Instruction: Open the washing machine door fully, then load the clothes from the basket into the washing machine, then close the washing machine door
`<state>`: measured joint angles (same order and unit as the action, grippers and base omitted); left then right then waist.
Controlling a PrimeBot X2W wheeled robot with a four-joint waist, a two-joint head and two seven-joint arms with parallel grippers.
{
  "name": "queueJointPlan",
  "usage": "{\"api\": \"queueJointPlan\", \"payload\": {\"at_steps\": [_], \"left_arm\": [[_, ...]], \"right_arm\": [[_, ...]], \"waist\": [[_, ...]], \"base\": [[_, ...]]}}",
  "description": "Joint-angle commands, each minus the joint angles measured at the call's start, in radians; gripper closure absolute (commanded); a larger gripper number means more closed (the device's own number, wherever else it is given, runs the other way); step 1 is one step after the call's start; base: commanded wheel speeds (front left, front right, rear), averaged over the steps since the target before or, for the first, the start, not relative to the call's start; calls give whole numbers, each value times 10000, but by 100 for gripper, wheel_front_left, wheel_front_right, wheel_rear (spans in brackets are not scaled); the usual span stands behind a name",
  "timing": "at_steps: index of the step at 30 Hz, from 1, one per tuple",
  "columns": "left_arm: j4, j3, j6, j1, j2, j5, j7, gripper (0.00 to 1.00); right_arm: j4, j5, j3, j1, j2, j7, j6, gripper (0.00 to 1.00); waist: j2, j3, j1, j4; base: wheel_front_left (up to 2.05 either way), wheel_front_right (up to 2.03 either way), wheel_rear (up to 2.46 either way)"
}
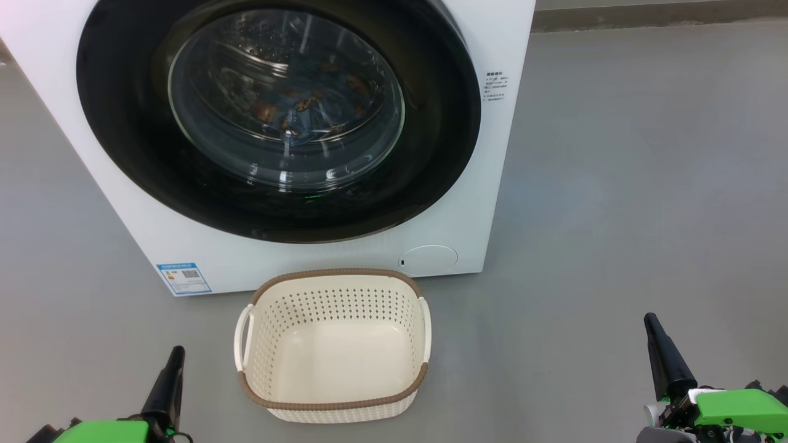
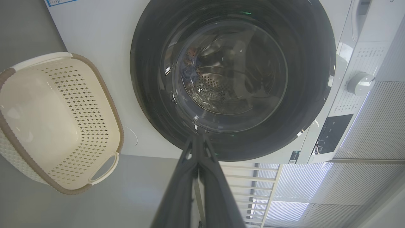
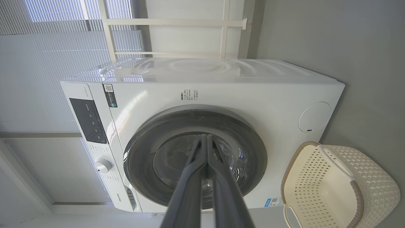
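**Laundry bot: looks like the door's the last thing to check**

The washing machine (image 1: 203,246) takes up the top of the scene from the robot's head. Its round black door (image 1: 280,123) sits flush against the front, and you can see blue clothes (image 1: 320,92) with brown patches through the glass. The basket (image 1: 332,307) is on the floor at 6 o'clock from the door, just beside the machine, with nothing in it.

So I'd say loading is done and we're at the closing step. To finish it right, I'd press the rim opposite the hinge so it latches, not the glass bulge.

The left gripper (image 1: 176,354) is at 9 o'clock from the basket and the right gripper (image 1: 651,323) is out at 3 o'clock. Both have their fingers pressed together and are holding nothing. Both are well apart from the door, which is up at 1 o'clock from the left one and 10 o'clock from the right.
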<state>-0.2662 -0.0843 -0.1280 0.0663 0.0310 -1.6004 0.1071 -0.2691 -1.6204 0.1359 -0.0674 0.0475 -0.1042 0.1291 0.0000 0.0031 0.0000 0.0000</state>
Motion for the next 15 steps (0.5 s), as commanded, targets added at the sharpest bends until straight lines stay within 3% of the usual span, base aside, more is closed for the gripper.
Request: {"api": "queueJointPlan", "payload": {"at_steps": [1, 15], "left_arm": [[214, -293, -27, 416, 192, -84, 60, 100], [214, -293, -27, 416, 192, -84, 59, 100]], "right_arm": [[244, 112, -228, -405, 40, -84, 16, 100], [244, 116, -224, -405, 38, -87, 16, 100]], "waist": [[0, 0, 0, 0], [0, 0, 0, 0]], "base": [[0, 0, 0], [0, 0, 0]]}}
